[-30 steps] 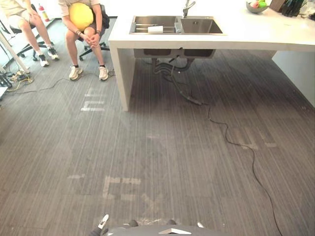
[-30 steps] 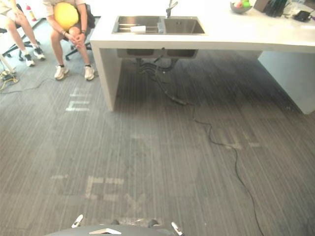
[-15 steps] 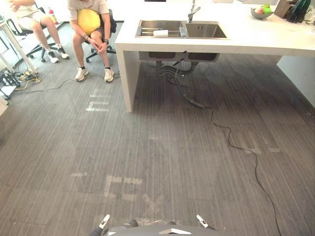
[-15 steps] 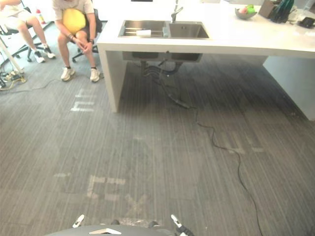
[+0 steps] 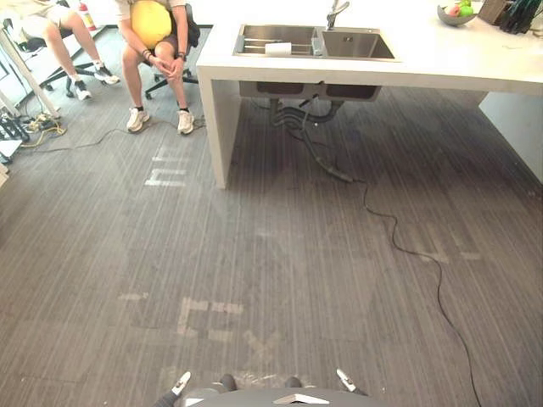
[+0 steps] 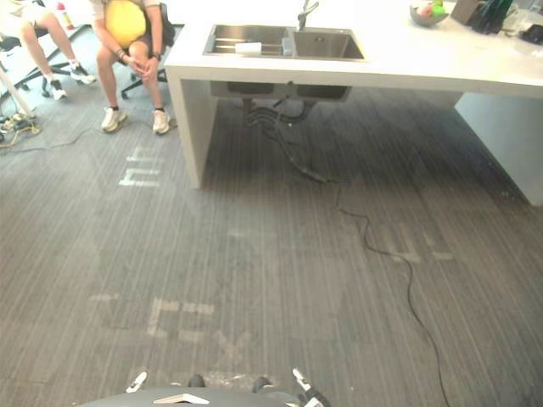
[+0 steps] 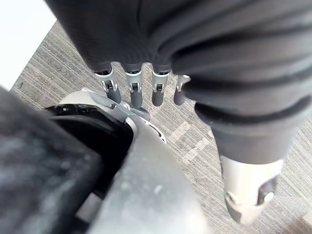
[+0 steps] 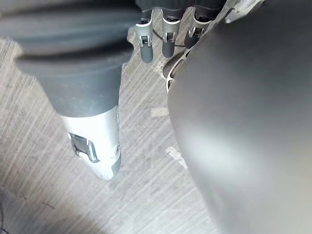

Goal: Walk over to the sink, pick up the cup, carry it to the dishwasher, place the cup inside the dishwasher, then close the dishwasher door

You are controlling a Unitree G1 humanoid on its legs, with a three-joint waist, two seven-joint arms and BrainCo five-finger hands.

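A steel double sink [image 5: 356,44] is set in a long white counter [image 5: 441,64] far ahead across the floor. A white cup [image 5: 278,49] lies on its side in the left basin. My left hand [image 7: 141,92] hangs by my side with straight fingers and holds nothing. My right hand [image 8: 165,44] hangs the same way on the other side, also empty. Both hands are far from the sink.
Two people sit on chairs [image 5: 157,51] at the far left beside the counter's end panel [image 5: 219,127]. A black cable [image 5: 399,237] snakes over the floor from under the sink toward the lower right. A fruit bowl [image 5: 456,12] stands on the counter's far right.
The whole view has swayed a little, so the camera moved. A tip of my right hand now shows at the bottom edge. The cup and sink stay as they were.
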